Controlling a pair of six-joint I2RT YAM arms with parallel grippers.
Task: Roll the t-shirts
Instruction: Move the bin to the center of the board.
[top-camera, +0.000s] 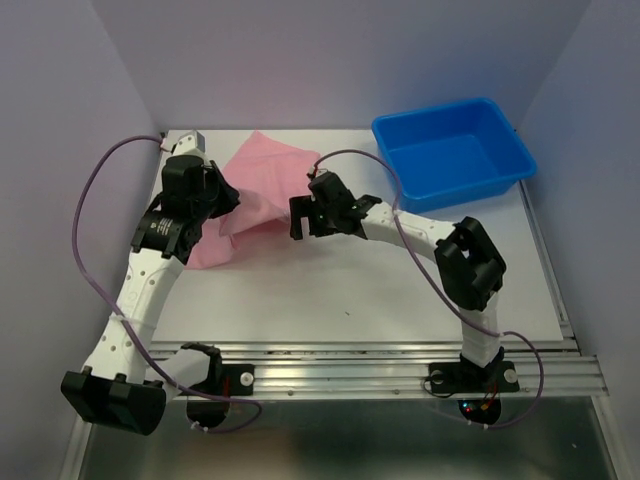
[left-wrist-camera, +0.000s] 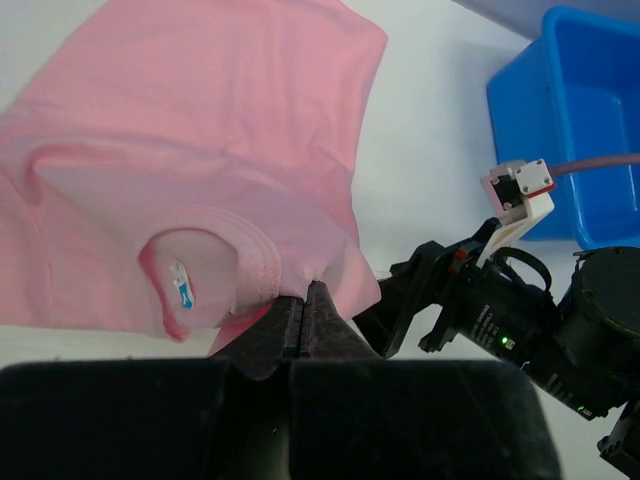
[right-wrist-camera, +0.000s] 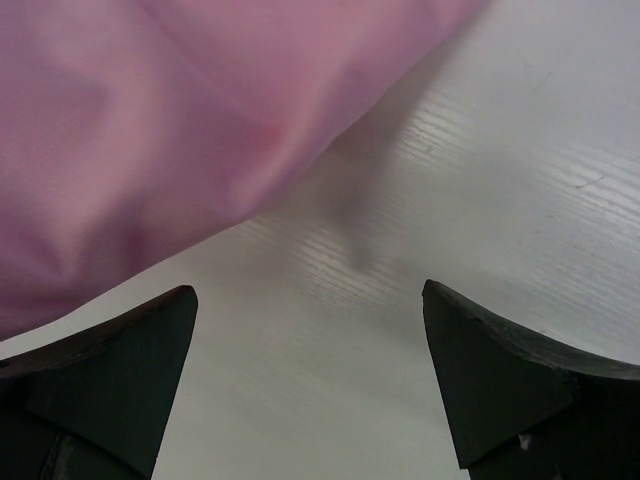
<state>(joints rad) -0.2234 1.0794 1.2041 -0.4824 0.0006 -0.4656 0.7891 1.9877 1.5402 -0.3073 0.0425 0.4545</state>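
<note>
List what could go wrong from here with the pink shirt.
The left gripper pinches only a small fold of the t-shirt beside its collar; a pull could slip it free.
The right gripper stands open over bare table next to the fabric edge; closing there would likely miss.
The t-shirt lies bunched, not flat, so a roll may come out lopsided.

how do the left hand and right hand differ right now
The left hand is shut, while the right hand stands wide open.
The left hand pinches the pink t-shirt beside its collar; the right hand holds nothing.
The left hand is in among the fabric; the right hand is over bare table, just off the shirt's edge.
Both are black and two-fingered, and both are at the shirt, away from the blue bin.
</note>
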